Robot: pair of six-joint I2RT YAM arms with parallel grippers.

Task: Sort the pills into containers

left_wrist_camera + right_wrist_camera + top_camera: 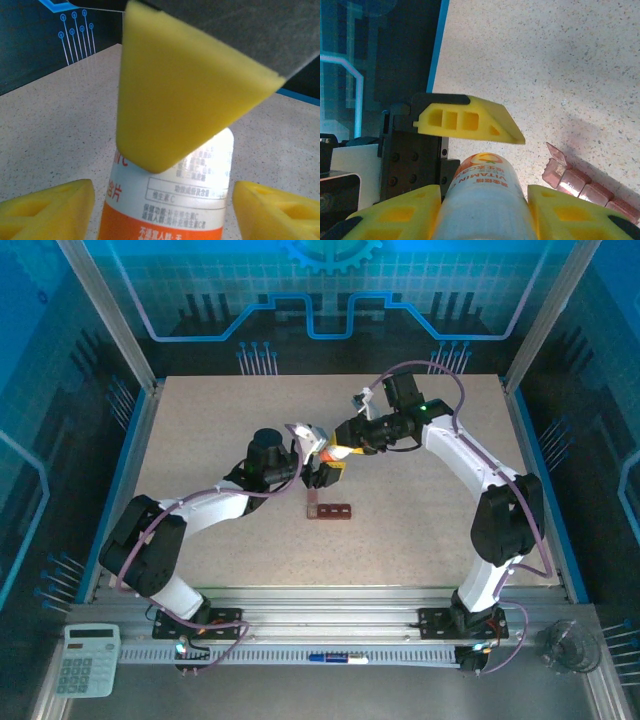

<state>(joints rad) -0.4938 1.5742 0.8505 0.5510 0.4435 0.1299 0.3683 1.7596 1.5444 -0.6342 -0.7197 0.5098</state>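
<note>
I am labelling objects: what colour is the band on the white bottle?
Orange; the band on the bottle shows best in the left wrist view.

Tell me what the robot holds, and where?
The right gripper pinches the white bottle by its white end. The left gripper stands open around the orange end.

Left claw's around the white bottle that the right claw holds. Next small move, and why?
Probably close the left claw on the bottle. Its fingers flank the orange-banded end with a gap on each side, while the right claw grips the white end, so the bottle is braced.
</note>
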